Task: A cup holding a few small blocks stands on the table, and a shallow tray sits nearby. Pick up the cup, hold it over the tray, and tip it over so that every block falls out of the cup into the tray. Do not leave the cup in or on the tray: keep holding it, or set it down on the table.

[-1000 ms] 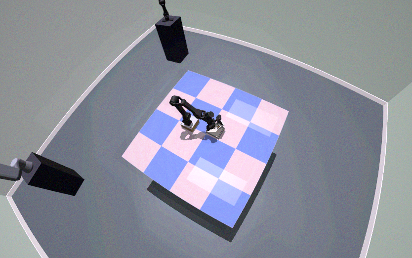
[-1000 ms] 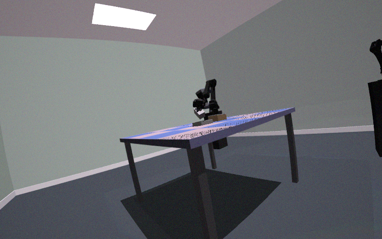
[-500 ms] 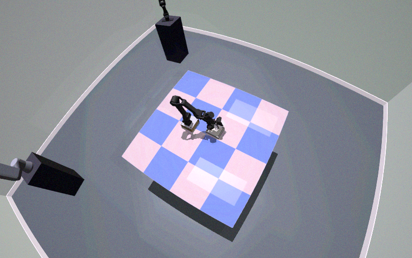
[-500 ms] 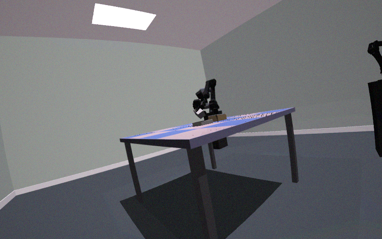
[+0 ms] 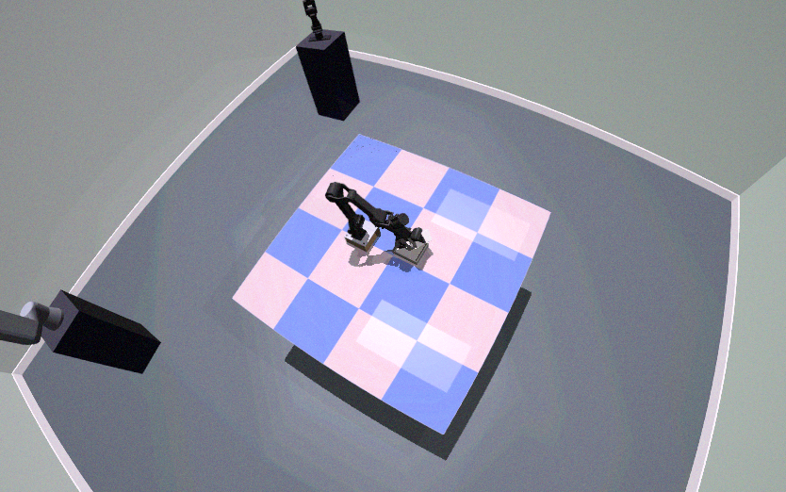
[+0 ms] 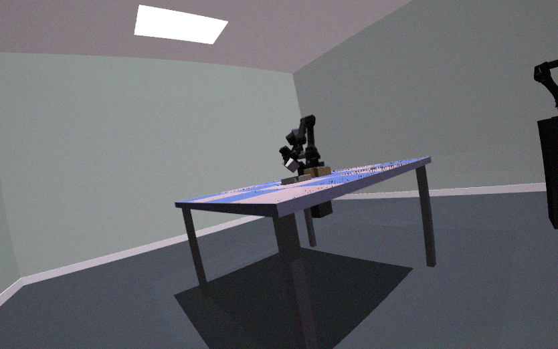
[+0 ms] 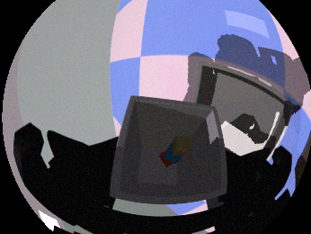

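Observation:
My gripper is shut on the grey square cup. The cup is held tilted in the air, above or close beside the tray. In the wrist view a red block, a blue block and a yellow-brown block lie together inside the cup. The shallow grey tray stands on the table beneath the gripper, to the cup's right in the wrist view. No block shows in the visible part of the tray, but the cup and the arm hide some of it.
The table has a blue and pink checked top. My arm's base stands on a low wooden block near the tray. Two black pedestals with other arms stand on the floor away from the table.

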{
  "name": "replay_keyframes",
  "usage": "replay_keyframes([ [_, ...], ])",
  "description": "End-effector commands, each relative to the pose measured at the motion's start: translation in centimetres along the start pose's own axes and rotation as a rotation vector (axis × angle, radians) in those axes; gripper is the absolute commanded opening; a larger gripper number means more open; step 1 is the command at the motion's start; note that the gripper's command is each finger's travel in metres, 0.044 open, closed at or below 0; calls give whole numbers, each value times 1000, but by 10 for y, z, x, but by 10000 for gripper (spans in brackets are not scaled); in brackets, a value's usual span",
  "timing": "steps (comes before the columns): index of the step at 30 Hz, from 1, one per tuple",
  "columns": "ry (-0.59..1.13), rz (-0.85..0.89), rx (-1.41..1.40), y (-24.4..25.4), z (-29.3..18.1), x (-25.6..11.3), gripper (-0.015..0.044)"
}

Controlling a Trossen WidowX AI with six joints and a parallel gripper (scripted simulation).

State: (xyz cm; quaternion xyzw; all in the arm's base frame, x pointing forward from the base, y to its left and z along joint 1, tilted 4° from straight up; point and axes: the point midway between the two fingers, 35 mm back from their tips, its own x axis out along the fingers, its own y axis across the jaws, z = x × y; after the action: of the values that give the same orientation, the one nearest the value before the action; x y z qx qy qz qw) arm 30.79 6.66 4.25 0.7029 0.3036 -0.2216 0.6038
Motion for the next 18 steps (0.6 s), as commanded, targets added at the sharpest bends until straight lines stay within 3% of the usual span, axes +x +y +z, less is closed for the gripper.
replay_keyframes([
  [1, 0, -1, 94, -2, 0, 1, 0],
  [18, 0, -1, 465, -4, 0, 5, 0],
])
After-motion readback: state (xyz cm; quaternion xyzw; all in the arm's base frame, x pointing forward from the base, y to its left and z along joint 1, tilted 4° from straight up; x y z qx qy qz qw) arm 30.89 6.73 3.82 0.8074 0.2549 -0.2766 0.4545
